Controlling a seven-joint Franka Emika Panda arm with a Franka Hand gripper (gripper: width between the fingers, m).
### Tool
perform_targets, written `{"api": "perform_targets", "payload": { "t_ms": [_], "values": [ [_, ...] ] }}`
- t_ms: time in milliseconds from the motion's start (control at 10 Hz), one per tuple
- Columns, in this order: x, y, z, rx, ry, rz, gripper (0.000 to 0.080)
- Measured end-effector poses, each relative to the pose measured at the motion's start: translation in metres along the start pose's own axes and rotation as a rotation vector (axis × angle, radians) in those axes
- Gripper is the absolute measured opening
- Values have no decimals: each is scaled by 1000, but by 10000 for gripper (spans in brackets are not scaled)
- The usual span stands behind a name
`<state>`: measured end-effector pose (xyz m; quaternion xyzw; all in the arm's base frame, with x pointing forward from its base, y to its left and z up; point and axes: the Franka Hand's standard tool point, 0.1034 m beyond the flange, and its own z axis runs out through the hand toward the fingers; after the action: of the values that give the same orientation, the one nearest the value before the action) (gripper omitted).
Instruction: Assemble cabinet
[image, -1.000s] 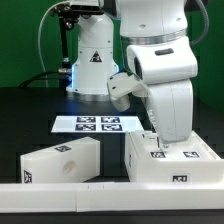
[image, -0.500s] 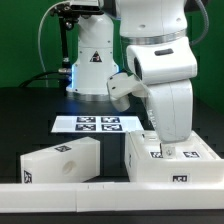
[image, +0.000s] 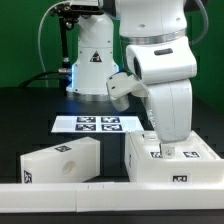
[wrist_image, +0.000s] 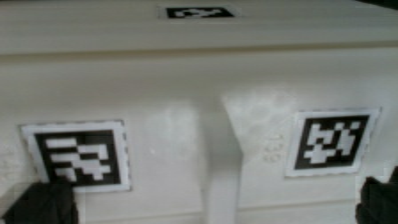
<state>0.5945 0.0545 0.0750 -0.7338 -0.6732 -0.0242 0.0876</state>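
Note:
A wide white cabinet part (image: 170, 163) with marker tags on top lies at the exterior view's right. My gripper (image: 166, 150) is lowered onto its top from above. In the wrist view the part's top (wrist_image: 196, 110) fills the frame, with two tags either side of a raised ridge (wrist_image: 228, 150). My gripper (wrist_image: 210, 205) is open, its dark fingertips (wrist_image: 43, 205) wide apart over the top with the ridge between them. A second white cabinet part (image: 60, 161) lies on its side at the exterior view's left, apart from the gripper.
The marker board (image: 97, 124) lies flat behind the two parts. A long low white rail (image: 90, 197) runs along the front edge. The white robot base (image: 92, 60) with a triangle mark stands at the back.

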Motion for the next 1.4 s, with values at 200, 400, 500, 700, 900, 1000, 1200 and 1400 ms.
{"api": "perform_targets", "payload": {
  "t_ms": [200, 400, 500, 700, 900, 1000, 1200, 1400],
  "values": [
    [-8, -26, -29, -68, -21, 91, 796],
    [-10, -48, -28, -102, 4, 306, 796],
    [-13, -52, -20, -76, 21, 347, 796],
    [-11, -50, -20, -75, 34, 531, 796],
    [-10, -51, -19, -73, 40, 677, 796],
    [-5, -50, -19, -134, 81, 839, 796],
    [3, -65, -5, -233, 188, 1131, 796],
    [1, -66, -1, -216, 212, 1263, 796]
  ]
}}
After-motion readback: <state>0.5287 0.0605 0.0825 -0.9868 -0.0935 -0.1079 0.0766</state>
